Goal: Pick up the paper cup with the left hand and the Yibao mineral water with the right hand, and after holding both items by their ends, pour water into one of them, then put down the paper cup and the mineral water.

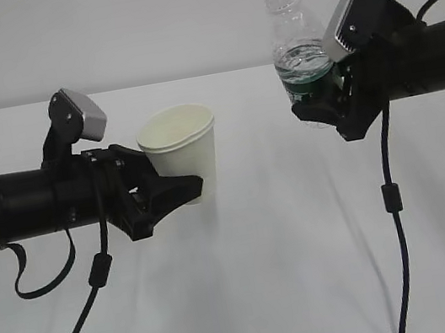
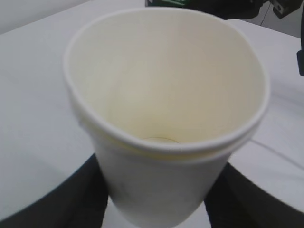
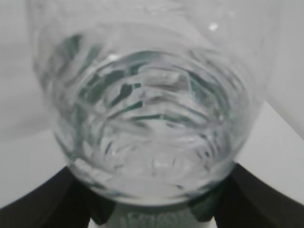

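The white paper cup (image 1: 182, 150) is upright and lifted off the table, held low on its body by my left gripper (image 1: 177, 189), which is shut on it. In the left wrist view the cup (image 2: 161, 175) fills the frame; its cream inside looks empty, and dark fingers (image 2: 47, 204) flank its base. My right gripper (image 1: 320, 103) is shut on the Yibao mineral water (image 1: 296, 43), a clear uncapped bottle with a green label, held upright in the air to the right of the cup and higher. In the right wrist view the bottle (image 3: 147, 118) shows water inside.
A white table (image 1: 267, 279) spreads under both arms, with a plain pale wall behind. Black cables (image 1: 395, 214) hang from both arms toward the front edge. A gap separates cup and bottle.
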